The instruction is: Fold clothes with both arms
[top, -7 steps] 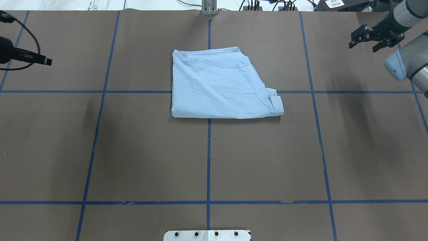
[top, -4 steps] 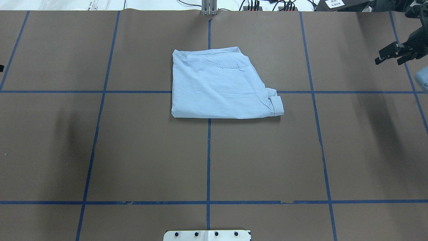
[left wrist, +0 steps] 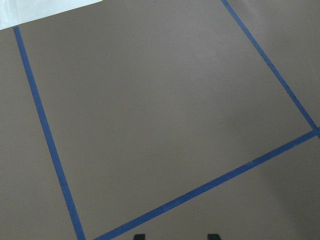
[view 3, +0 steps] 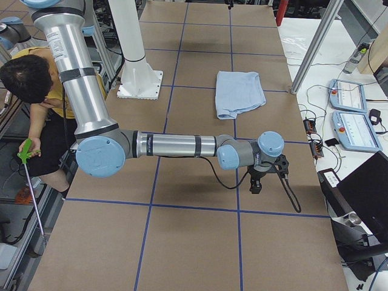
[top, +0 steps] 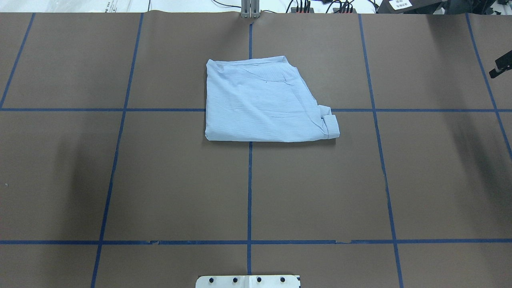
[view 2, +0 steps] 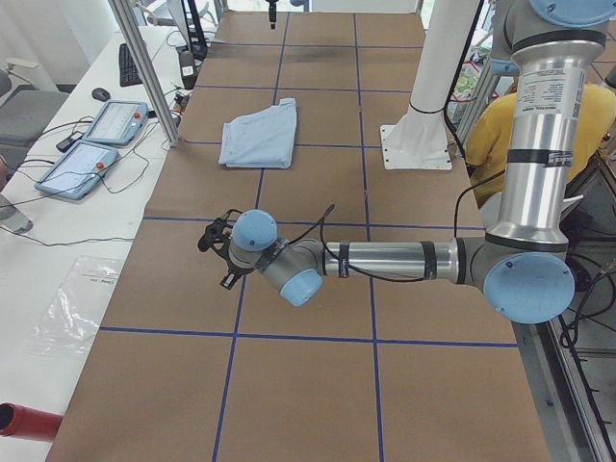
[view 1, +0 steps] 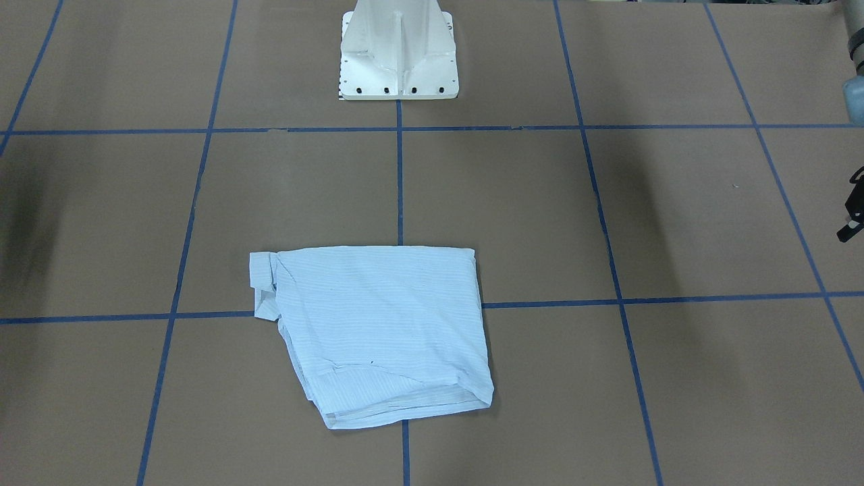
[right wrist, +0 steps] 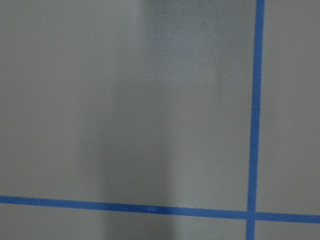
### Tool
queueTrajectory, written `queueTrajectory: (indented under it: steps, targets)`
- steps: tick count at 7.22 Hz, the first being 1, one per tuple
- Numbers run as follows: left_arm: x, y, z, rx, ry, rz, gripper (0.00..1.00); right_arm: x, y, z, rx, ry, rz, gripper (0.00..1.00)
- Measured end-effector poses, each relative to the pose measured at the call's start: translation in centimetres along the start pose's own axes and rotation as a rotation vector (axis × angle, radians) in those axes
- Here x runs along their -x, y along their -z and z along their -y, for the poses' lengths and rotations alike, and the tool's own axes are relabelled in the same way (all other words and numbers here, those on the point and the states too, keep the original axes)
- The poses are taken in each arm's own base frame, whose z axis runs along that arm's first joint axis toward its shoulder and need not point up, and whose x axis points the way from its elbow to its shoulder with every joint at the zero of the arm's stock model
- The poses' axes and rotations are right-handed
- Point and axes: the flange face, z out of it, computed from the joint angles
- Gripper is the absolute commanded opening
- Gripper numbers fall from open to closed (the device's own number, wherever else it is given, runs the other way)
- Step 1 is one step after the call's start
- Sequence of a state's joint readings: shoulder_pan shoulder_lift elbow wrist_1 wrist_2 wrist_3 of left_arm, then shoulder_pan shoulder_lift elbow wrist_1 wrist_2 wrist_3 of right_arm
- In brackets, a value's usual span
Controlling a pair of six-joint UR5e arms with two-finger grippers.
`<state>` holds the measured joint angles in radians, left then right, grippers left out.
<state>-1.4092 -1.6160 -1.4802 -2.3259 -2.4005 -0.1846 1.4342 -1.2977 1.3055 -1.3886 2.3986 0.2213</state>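
The light-blue shirt lies folded in a flat, roughly square stack at the table's far middle, a cuff poking out at its right corner. It also shows in the front view and both side views. My left gripper is open and empty over bare table far left of the shirt, outside the overhead view; it shows in the left side view. Only a black tip of my right gripper shows at the overhead view's right edge, so I cannot tell its state. It hangs far right of the shirt.
The brown table cover carries a blue tape grid. The white pedestal base stands at the near middle edge. Two tablets and cables lie on the white bench beyond the table's far edge. A person in yellow sits behind the robot.
My right gripper has moved right, almost out of the overhead view. My left gripper has left that view to the left. The shirt has not moved.
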Motion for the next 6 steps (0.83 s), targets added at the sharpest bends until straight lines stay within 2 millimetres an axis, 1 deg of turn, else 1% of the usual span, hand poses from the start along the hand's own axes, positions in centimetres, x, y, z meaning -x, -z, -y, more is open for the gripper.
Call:
queueTrajectory:
  steps: [1, 2, 3, 4, 5, 6]
  targets:
    - [0.2, 0.1, 0.0, 0.014, -0.001, 0.018, 0.52, -0.4, 0.9, -1.0, -0.005, -0.007, -0.011, 1.00]
    - [0.3, 0.4, 0.1, 0.017, -0.010, 0.038, 0.52, -0.5, 1.2, -1.9, -0.011, -0.006, -0.027, 1.00]
    - [0.1, 0.6, 0.3, 0.033, -0.023, 0.048, 0.53, -0.7, 1.2, -2.4, -0.011, -0.005, -0.039, 1.00]
    - [0.7, 1.3, 0.4, 0.067, -0.021, 0.062, 0.54, -1.1, 1.0, -2.9, -0.009, -0.002, -0.054, 1.00]
    - [2.0, 2.9, 0.4, 0.110, 0.004, 0.086, 0.57, -1.8, 1.1, -3.4, -0.009, 0.006, -0.062, 1.00]
    - [2.9, 4.8, 0.5, 0.148, 0.041, 0.103, 0.63, -2.8, 1.4, -4.6, -0.011, 0.009, -0.063, 1.00]
